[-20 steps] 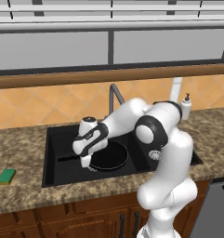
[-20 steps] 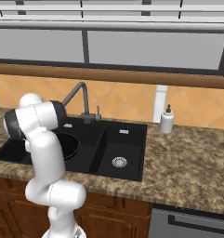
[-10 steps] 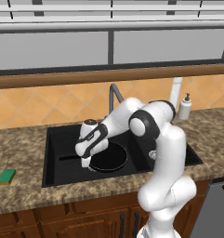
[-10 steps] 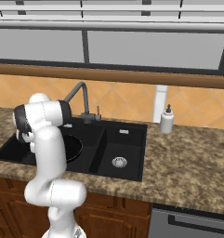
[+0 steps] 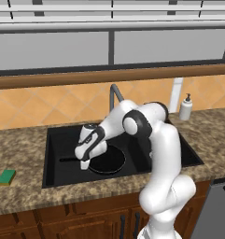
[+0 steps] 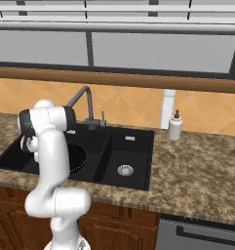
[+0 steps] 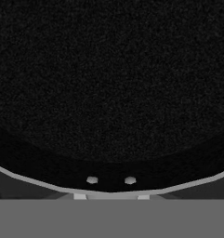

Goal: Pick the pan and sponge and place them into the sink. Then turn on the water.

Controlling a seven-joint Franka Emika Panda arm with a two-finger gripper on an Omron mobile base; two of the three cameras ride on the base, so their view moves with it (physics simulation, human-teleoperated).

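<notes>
The pan (image 5: 107, 160) lies in the sink's (image 5: 55, 172) large left basin, directly under the gripper (image 5: 85, 164) at its left rim (whether the fingers grasp it, I cannot tell); the sponge (image 5: 6, 177) sits well left on the counter (image 5: 20, 196).

Black pan (image 5: 107, 160), green sponge (image 5: 6, 177)

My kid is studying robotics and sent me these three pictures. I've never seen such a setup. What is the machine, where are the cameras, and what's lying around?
It's a white robot arm in a simulated kitchen. Two cameras sit behind it, left and right; the third rides on its hand. Its tool is low in the black sink, at the handle end of the pan, which lies in the large basin. Whether it grips the pan is unclear. The hand view shows the pan's dark inside close up. A green sponge waits on the counter; the faucet isn't running.
</notes>
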